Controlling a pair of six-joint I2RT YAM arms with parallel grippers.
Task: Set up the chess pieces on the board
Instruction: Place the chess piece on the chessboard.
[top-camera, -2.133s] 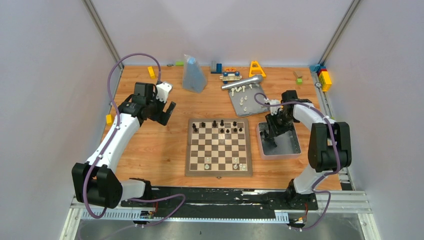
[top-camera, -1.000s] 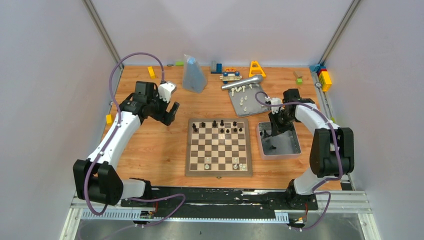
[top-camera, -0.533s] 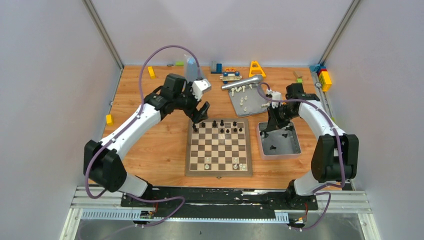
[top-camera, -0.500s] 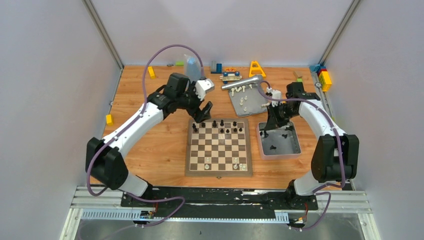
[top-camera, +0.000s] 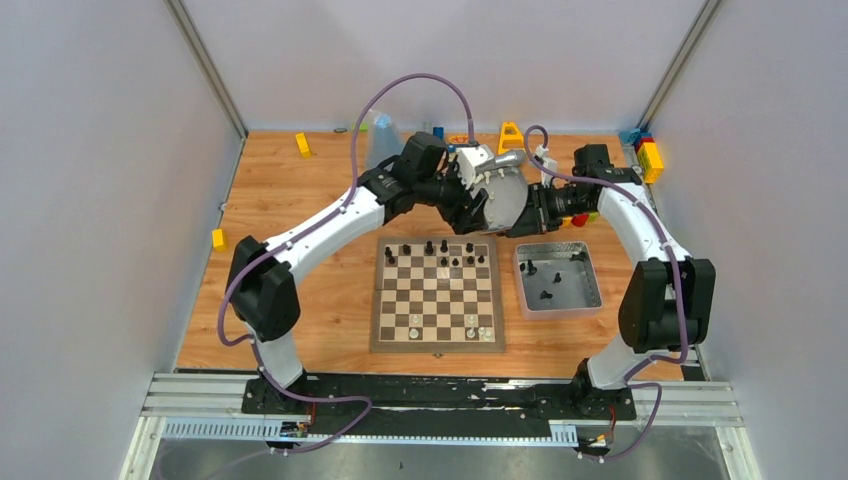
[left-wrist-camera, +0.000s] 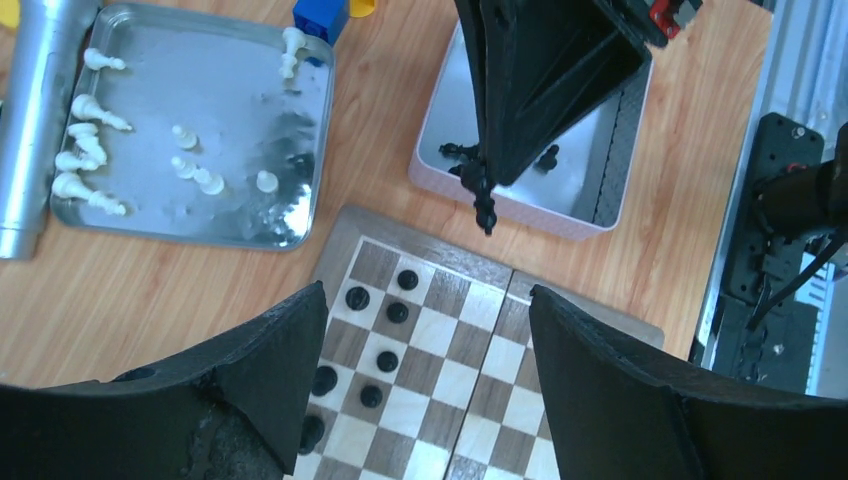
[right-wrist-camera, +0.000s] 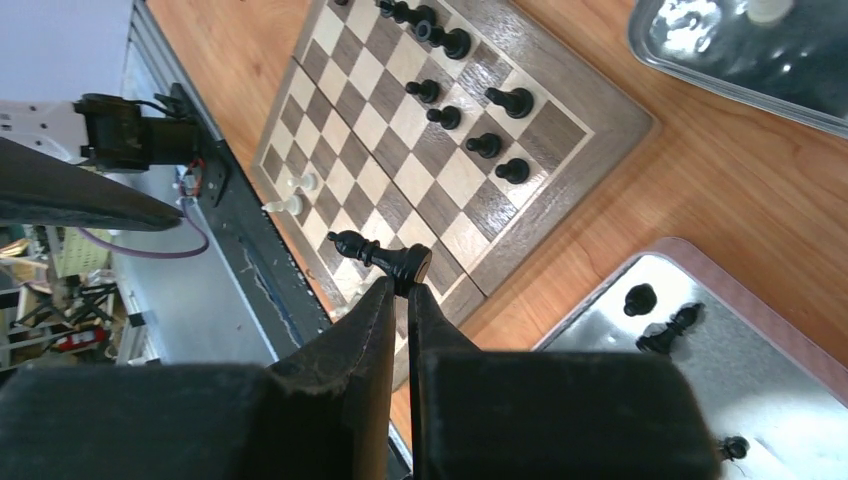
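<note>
The board (top-camera: 437, 345) lies mid-table, with black chess pieces (top-camera: 443, 248) on its far rows and a few white ones (top-camera: 472, 330) on the near row. My right gripper (top-camera: 515, 228) is shut on a black chess piece (right-wrist-camera: 385, 258), held tilted above the wood by the board's far right corner; its closed tips show in the right wrist view (right-wrist-camera: 403, 288). My left gripper (top-camera: 478, 210) is open and empty above the board's far edge (left-wrist-camera: 427, 290). More white pieces (left-wrist-camera: 90, 150) lie in a grey tray (left-wrist-camera: 240, 120). Black pieces (top-camera: 545, 295) lie in the pink-rimmed tray (top-camera: 572, 298).
A silver cylinder (left-wrist-camera: 35, 120) lies along the white-piece tray. A yellow A-shaped toy (top-camera: 512, 135), a clear bag (top-camera: 380, 140), yellow blocks (top-camera: 302, 143) and coloured blocks (top-camera: 648, 155) sit along the far and side edges. The two grippers are close together.
My left arm swung from the table's far left to above the board's far edge. My right gripper rose out of the pink-rimmed tray with a black piece and moved left.
</note>
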